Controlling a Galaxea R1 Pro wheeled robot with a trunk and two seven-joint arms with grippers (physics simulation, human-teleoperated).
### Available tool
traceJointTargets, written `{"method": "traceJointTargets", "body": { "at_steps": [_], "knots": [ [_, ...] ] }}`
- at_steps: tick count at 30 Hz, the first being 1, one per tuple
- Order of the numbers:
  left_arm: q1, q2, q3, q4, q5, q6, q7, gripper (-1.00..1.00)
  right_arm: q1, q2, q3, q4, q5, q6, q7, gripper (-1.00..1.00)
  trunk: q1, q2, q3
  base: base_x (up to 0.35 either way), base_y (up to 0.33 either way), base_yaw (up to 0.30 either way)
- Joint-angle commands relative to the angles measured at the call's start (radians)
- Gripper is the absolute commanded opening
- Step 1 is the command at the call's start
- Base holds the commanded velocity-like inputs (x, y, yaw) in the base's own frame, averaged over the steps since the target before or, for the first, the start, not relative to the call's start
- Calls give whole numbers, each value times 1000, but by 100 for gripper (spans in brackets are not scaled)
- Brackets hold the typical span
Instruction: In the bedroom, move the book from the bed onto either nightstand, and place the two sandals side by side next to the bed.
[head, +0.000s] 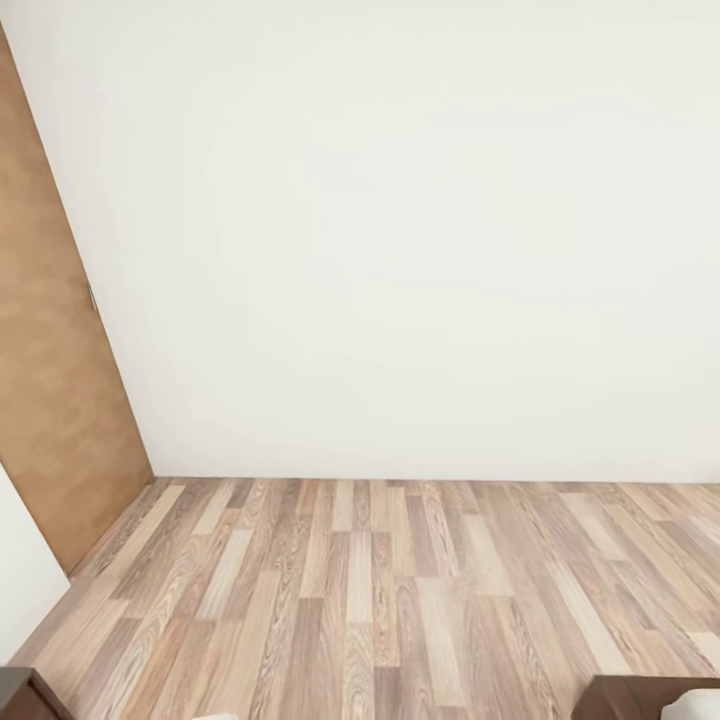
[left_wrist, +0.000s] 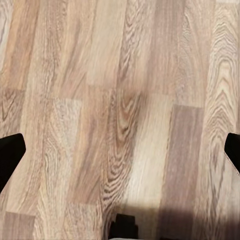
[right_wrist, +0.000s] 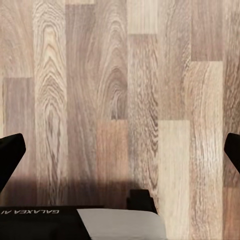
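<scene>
White wall (head: 400, 230) takes up most of the head view, plain and bare. Below it, light wood-plank floor (head: 380, 590) runs from the wall's foot toward the robot. A tan wooden door (head: 55, 400) stands along the left side, meeting the wall at the corner; a small fitting shows on its edge partway up.

Two dark brown wooden corners poke in at the bottom of the head view: one low on the left (head: 25, 697), one low on the right (head: 625, 700) with a pale surface just beside it. Too little of either shows to tell what furniture they belong to. Book, sandals, nightstand: can't place any of them from here.

Left gripper (left_wrist: 120, 150) points down at bare planks; its black fingertips (left_wrist: 10, 157) sit far apart at the picture's two sides, jaws spread wide, nothing between them.

Right gripper (right_wrist: 120, 152) likewise over bare planks, black fingertips (right_wrist: 10, 155) wide apart, holding nothing.
</scene>
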Motion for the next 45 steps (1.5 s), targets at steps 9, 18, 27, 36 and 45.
{"method": "traceJointTargets", "body": {
  "at_steps": [9,18,27,36,45],
  "knots": [
    [15,-12,-9,1,10,-61,3,100,30,-2,8,1,-9,-9,-2,100,0,-1,-1,263,0,0],
    [40,-22,-9,1,7,-121,3,100,36,-8,8,0,-8,-12,-1,100,0,-1,-1,287,0,0],
    [44,-23,-10,1,7,-132,3,100,38,-12,9,1,-10,-60,-1,100,0,-1,-1,298,0,0],
    [45,-24,-9,1,7,-135,3,100,40,-11,10,1,-9,-82,-1,100,0,-1,-1,300,0,0],
    [45,-24,-9,1,8,-135,3,100,41,-13,9,-4,-8,-85,-1,100,0,-1,-1,300,0,0]
  ]
}}
